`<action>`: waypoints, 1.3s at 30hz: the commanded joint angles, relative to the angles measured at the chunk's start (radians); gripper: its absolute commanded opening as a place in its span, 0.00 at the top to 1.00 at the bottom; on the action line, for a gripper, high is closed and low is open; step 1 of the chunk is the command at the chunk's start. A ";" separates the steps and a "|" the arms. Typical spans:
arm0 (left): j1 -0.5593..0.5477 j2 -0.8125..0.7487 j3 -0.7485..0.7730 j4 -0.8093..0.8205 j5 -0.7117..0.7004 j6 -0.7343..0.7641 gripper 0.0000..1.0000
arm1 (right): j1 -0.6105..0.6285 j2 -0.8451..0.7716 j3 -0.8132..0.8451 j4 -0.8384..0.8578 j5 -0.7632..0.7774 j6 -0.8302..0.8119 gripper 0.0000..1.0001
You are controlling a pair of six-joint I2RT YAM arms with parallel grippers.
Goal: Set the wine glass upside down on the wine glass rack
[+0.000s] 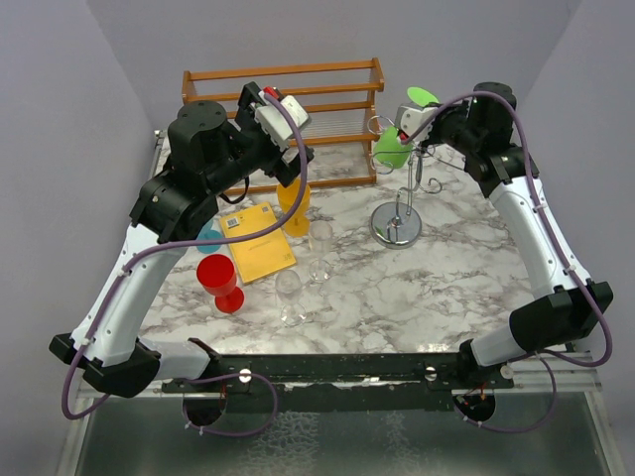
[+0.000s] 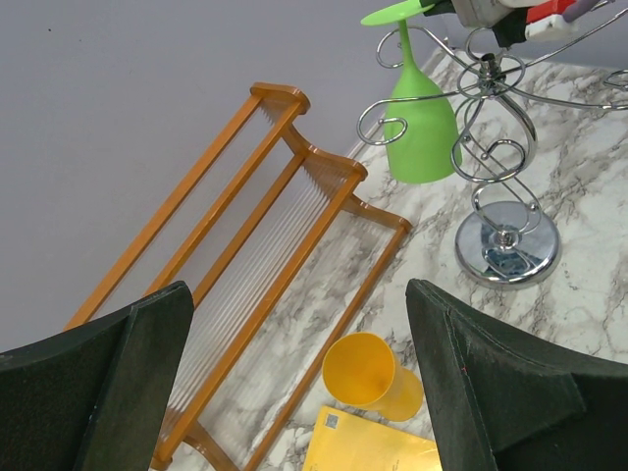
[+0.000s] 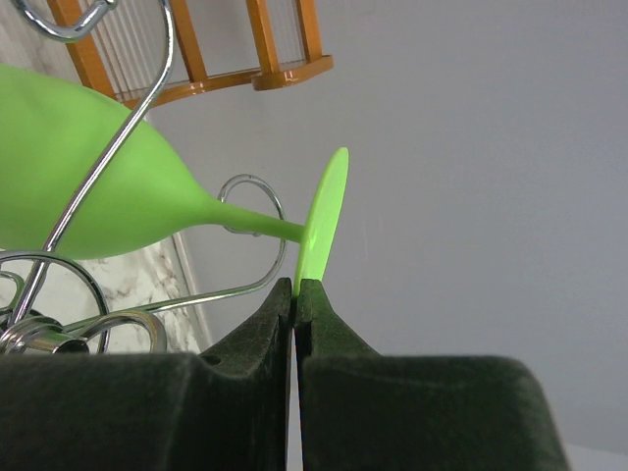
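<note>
Raised high and bent at the elbow on the left, with the left gripper (image 2: pixel 299 289) spread wide on nothing. Stretched forward on the right over the wine glass rack (image 1: pixel 397 226), with the right gripper (image 3: pixel 295 289) pinching the foot's rim of the green wine glass (image 2: pixel 422 128), inverted just beyond the fingertips among the curled wires

Plain pale grey-lilac walls (image 1: pixel 99 79) enclose the scene: one stands beyond both grippers and one lies to the outer side of each. Beneath the left gripper (image 1: pixel 296 164) and the right gripper (image 1: pixel 425 107) spreads a table (image 1: pixel 446 288) topped in white marble with grey veins. Past the left gripper's tips, against the far wall, stands a brown wooden slatted rack (image 1: pixel 327 74). Well behind both grippers, a black rail (image 1: pixel 347 369) edges the table. The light is soft and even, and the shadows are faint.
</note>
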 commanded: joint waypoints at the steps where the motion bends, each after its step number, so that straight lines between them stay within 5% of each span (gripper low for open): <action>1: 0.006 0.004 0.008 -0.004 0.028 -0.002 0.07 | 0.000 -0.024 -0.002 0.043 0.075 0.109 0.99; 39: 0.005 0.014 0.011 -0.005 0.040 -0.014 0.07 | 0.000 0.099 0.076 0.070 0.188 0.326 0.99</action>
